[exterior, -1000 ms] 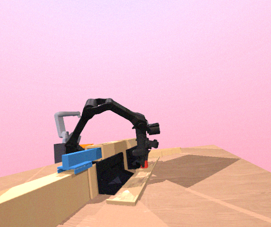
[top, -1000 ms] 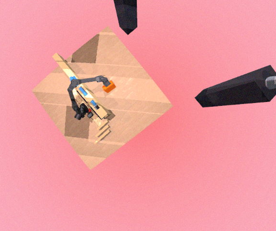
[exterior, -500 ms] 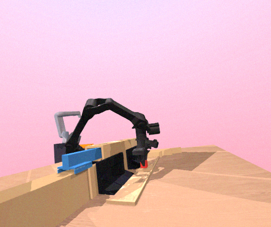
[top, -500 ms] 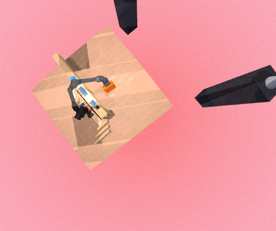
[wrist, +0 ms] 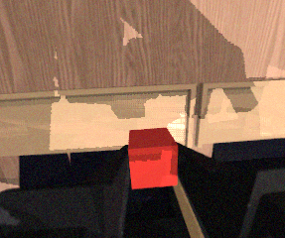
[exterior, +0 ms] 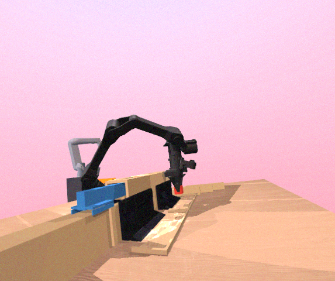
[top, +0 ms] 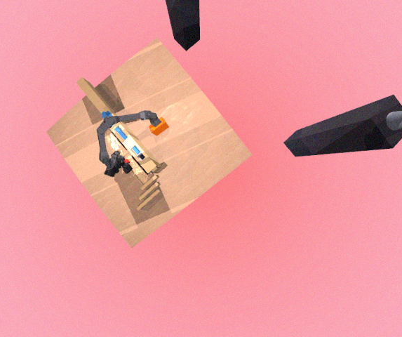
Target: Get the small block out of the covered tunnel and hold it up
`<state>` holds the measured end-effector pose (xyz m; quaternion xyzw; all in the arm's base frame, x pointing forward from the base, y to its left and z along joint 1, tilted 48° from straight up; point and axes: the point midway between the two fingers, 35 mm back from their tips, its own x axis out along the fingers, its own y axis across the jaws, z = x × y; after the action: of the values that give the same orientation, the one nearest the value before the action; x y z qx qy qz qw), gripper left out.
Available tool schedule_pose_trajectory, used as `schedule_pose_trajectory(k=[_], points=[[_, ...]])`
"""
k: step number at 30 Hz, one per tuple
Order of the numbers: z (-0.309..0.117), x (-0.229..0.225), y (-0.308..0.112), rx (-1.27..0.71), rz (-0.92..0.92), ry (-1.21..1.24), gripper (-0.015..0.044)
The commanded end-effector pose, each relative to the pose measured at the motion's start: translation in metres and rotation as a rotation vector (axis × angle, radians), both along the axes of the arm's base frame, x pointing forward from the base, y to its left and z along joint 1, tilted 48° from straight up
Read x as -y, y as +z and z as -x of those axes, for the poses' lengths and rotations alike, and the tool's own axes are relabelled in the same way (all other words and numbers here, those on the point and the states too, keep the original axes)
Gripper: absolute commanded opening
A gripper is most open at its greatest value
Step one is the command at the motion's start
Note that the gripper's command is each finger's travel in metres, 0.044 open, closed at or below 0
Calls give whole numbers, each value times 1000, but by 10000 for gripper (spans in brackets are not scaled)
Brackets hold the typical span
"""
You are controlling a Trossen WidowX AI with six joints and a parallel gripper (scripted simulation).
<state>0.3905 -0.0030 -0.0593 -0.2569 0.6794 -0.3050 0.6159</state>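
gripper (top: 125,163) (exterior: 178,189) (wrist: 150,148): clamped on red cube (top: 127,160) (exterior: 180,189) (wrist: 153,160)
cube pos: lower ctr, wrist img
blue handle (top: 106,114) (exterior: 100,195): ctr-L, ext. view

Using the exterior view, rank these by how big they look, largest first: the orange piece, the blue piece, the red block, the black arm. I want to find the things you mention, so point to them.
1. Black arm (top: 128,118) (exterior: 152,125)
2. Blue piece (top: 106,114) (exterior: 96,194)
Unsure: orange piece (top: 160,126) (exterior: 107,180) and red block (top: 127,160) (exterior: 180,190) (wrist: 153,166); both look small and are partly hidden.
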Motion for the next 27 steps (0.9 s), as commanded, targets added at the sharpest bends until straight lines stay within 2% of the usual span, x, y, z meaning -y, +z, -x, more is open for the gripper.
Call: schedule_pose_trajectory(k=[1, 18, 23, 27], points=[[-5, -19, 16, 10, -5, 1, 0], [-1, -76, 73, 3, 2, 0, 0], [-1, -72, 68, 0, 4, 10, 0], [-6, -70, 71, 79, -21, 104, 0]])
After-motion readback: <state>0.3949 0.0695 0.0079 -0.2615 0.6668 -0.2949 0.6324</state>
